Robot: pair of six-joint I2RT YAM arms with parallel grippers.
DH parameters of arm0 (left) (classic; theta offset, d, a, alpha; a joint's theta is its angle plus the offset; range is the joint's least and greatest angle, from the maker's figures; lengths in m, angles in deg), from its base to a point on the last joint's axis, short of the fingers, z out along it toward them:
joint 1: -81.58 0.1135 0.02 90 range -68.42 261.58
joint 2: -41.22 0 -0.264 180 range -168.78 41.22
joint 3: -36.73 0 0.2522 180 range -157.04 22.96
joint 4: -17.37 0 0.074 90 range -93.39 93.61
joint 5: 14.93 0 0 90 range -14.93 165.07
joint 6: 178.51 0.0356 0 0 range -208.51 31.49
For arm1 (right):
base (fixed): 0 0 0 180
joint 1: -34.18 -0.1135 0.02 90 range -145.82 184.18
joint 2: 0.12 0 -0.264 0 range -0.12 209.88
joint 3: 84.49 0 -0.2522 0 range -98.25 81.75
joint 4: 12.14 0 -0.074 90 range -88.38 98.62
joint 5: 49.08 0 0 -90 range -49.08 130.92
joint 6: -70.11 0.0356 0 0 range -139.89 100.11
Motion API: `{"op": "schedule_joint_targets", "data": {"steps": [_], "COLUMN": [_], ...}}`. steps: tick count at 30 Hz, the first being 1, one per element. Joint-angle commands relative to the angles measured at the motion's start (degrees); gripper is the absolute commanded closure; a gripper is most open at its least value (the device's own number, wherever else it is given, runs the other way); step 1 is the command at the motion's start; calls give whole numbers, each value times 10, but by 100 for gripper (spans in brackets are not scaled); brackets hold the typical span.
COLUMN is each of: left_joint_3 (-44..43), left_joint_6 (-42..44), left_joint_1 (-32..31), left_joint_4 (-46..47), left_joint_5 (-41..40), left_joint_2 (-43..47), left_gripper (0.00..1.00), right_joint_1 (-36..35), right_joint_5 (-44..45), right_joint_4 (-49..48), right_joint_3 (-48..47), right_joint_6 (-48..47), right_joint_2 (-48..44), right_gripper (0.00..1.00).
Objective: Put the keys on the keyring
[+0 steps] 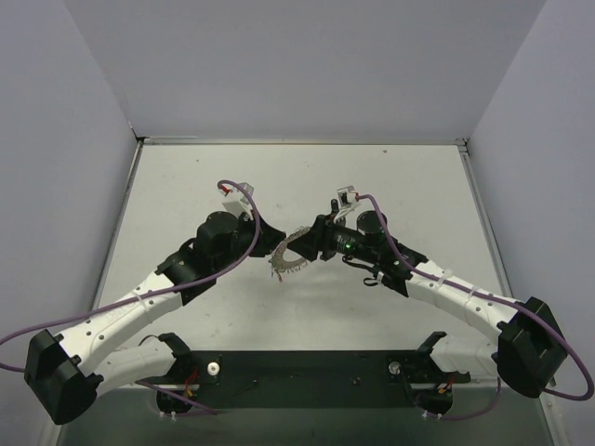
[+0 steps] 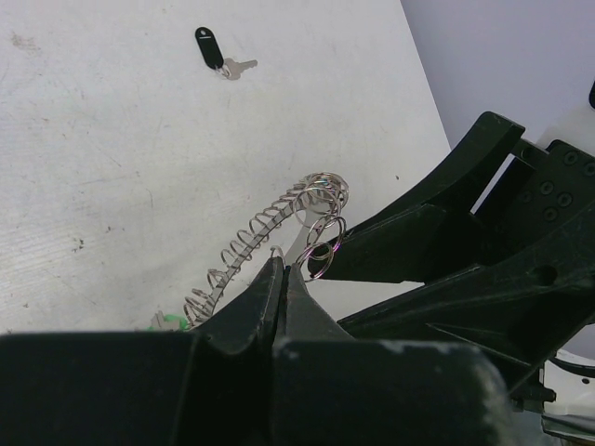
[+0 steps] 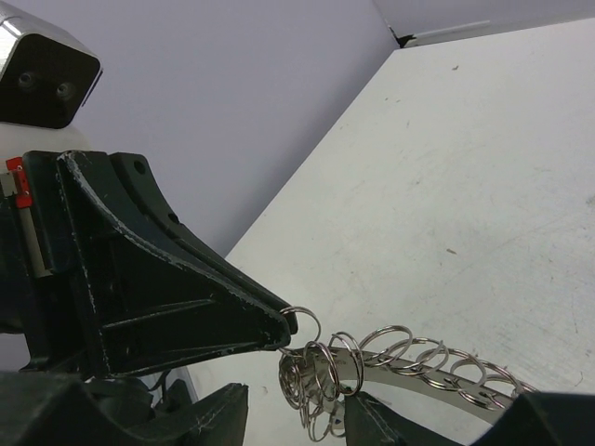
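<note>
The keyring (image 1: 286, 260) hangs above the table between both arms, a silvery band strung with several small wire loops (image 3: 437, 362). My left gripper (image 2: 284, 268) is shut, its tips pinching one of the small wire loops on the keyring (image 2: 251, 228) near its upper end. My right gripper (image 3: 297, 423) stands open, a bunch of loops hanging between its fingers; its fingers (image 2: 409, 242) reach in from the right. One black-headed key (image 2: 212, 48) lies alone on the table far beyond the ring. A green scrap (image 2: 165, 321) shows at the ring's low end.
Grey walls enclose the white table (image 1: 204, 186) on three sides. The black base bar (image 1: 307, 376) runs along the near edge. Purple cables (image 1: 232, 186) loop off both wrists.
</note>
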Motion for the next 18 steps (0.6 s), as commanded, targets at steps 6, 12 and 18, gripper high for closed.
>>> {"op": "schedule_joint_targets", "data": {"steps": [6,12,18], "left_joint_3": [1,2,2], "left_joint_6": [-1,-2,-1], "left_joint_1": [2,2,3], "left_joint_4": [55,58,56], "left_joint_5": [5,6,2], "left_joint_2": [18,20,26], "left_gripper": [100,100,100], "right_joint_1": [-1,-2,-2], "right_joint_5": [-11,-8,4], "right_joint_4": [-84,-86,-72], "right_joint_3": [-2,-3,-2], "right_joint_6": [28,29,29], "right_joint_2": [-6,9,17], "right_gripper": [56,58,60]}}
